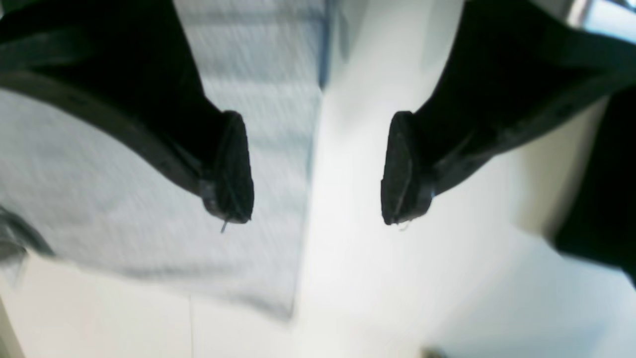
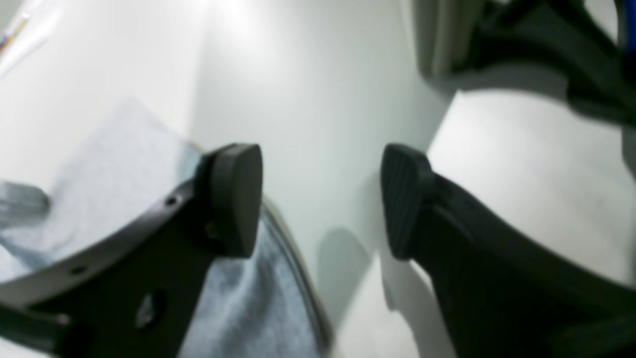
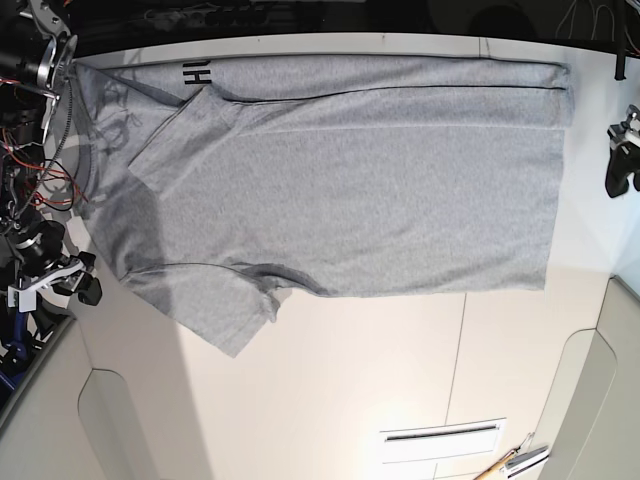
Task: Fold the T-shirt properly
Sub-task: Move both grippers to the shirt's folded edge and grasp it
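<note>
T-shirt (image 3: 400, 190): spread across the table (image 3: 340, 400), near-left sleeve angled outward, broad body exposed, presumably for folding. Left gripper (image 1: 318, 169): fingers parted, set beside the right edge, apparently for access. Right gripper (image 2: 322, 201): likewise parted, placed by the left edge.

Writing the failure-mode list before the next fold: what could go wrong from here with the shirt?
The T-shirt isn't gripped: both the left gripper and the right gripper are open, so either might close on air or snag a single layer.

On the right gripper's side, the cloth is already creased, with a flap angled outward near the bottom; folding now could lock that in crooked.

The bottom edge is uneven, bunched beside that flap, so a fold may not line up.
</note>
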